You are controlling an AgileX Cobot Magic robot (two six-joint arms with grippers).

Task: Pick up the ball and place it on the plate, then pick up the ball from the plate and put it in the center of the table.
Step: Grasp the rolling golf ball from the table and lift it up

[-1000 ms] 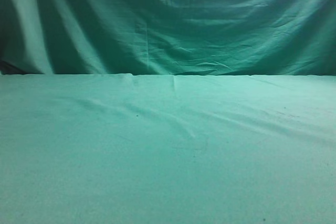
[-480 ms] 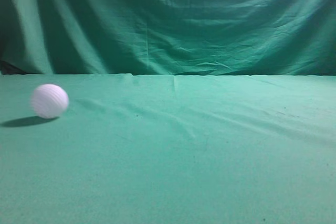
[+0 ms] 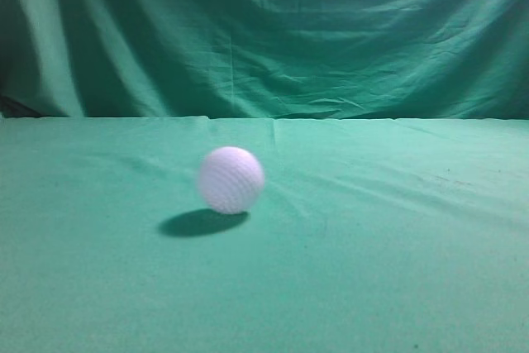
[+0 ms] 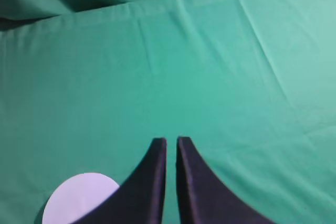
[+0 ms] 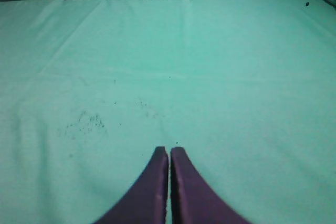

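Observation:
The ball (image 3: 231, 179) is a small white dimpled sphere on the green table (image 3: 380, 270), a little left of the middle in the exterior view, with its shadow to its lower left. In the left wrist view a pale lilac round shape that looks like the ball (image 4: 79, 199) lies at the bottom left, partly hidden behind the left finger. My left gripper (image 4: 171, 140) is shut with a thin gap and holds nothing. My right gripper (image 5: 169, 149) is shut and empty over bare cloth. No plate is in view. Neither gripper shows in the exterior view.
A draped green backdrop curtain (image 3: 273, 31) hangs behind the table's far edge. The cloth has shallow wrinkles (image 3: 273, 192) and small dark specks (image 5: 86, 121).
The table was bare a second ago. The ball came in from the left and has moved right to just left of the middle.

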